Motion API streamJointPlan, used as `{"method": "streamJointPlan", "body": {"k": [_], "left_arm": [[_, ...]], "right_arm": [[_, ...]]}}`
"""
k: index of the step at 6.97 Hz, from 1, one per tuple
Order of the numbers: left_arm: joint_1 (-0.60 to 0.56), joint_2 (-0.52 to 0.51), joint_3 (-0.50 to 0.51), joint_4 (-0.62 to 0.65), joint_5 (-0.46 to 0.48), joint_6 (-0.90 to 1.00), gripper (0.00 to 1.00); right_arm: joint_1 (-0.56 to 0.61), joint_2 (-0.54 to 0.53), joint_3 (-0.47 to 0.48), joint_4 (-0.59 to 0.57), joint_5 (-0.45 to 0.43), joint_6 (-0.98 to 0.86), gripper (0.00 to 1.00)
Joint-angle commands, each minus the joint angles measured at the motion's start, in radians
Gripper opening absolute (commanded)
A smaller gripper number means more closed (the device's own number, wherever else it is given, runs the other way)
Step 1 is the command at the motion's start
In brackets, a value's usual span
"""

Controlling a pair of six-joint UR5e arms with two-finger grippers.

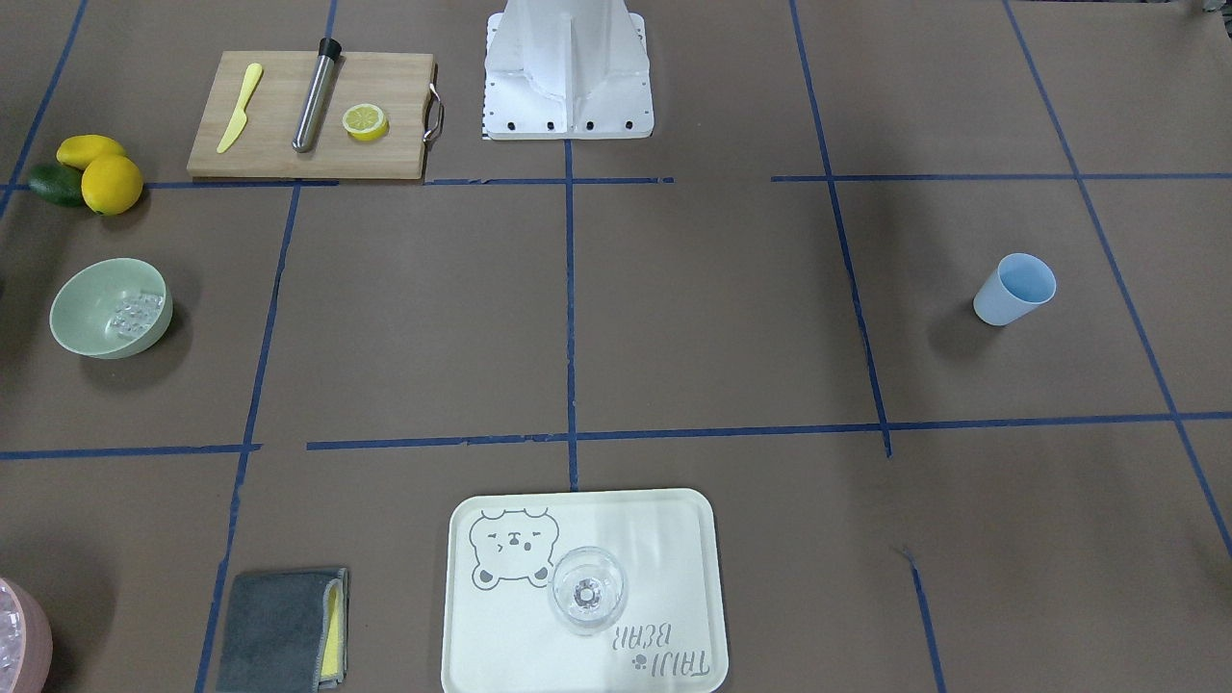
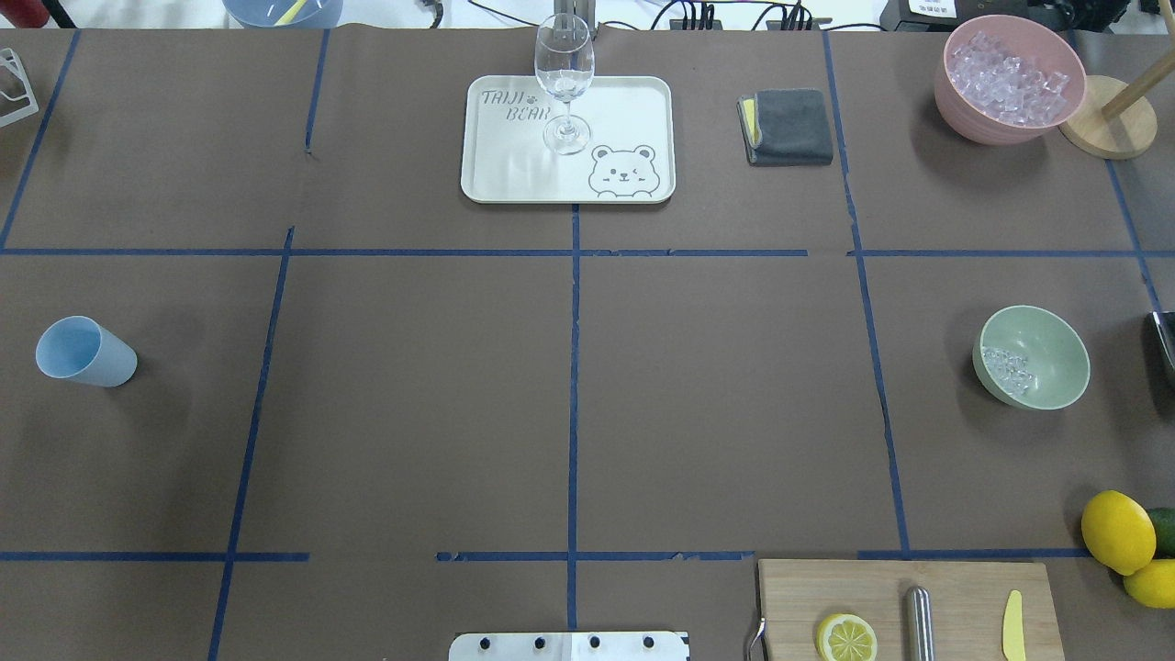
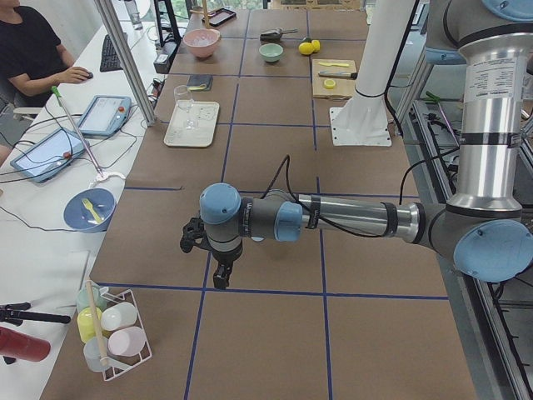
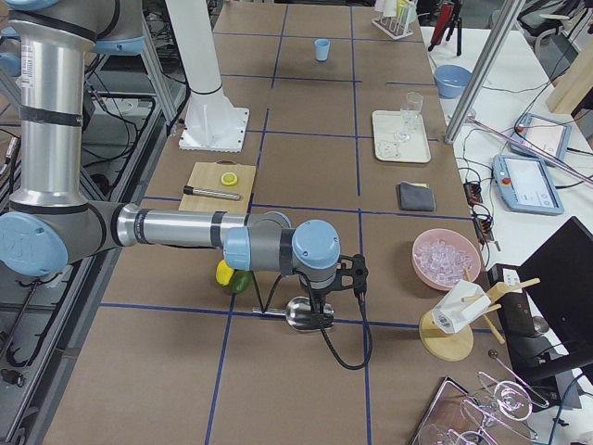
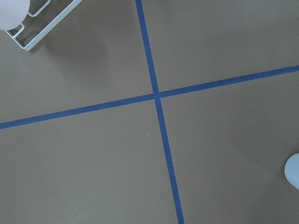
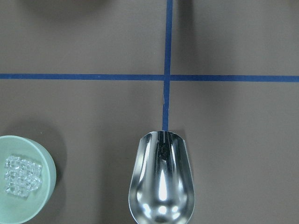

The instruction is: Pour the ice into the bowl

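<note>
The sage-green bowl (image 1: 111,308) stands at the table's right side (image 2: 1031,356) with a small heap of clear ice (image 2: 1007,367) inside; it also shows in the right wrist view (image 6: 23,179). The blue cup (image 2: 84,352) stands empty at the far left. The right gripper (image 4: 322,311) hangs beside the bowl's place, with an empty metal scoop (image 6: 161,182) under it; I cannot tell whether it is shut. The left gripper (image 3: 221,279) points down near the cup, over bare table; I cannot tell its state.
A pink bowl of ice (image 2: 1010,78) and a wooden stand (image 2: 1106,128) sit at the far right. A tray (image 2: 514,165) holds a wine glass (image 2: 564,78); a grey cloth (image 2: 788,127) lies beside it. A cutting board (image 2: 964,588) and lemons (image 2: 1117,531) are near.
</note>
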Motion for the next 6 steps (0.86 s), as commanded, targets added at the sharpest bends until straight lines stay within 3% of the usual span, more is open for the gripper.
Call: {"method": "streamJointPlan", "body": {"k": [1,6], "left_arm": [[-0.001,-0.001,-0.003,-0.002,0.0,0.0,1.0],[-0.001,0.0,0.002,-0.002,0.002,-0.001,1.0]], "right_arm": [[0.0,0.005,0.0,0.0,0.0,0.0,1.0],[0.0,0.017,0.0,0.0,0.0,-0.001,1.0]]}}
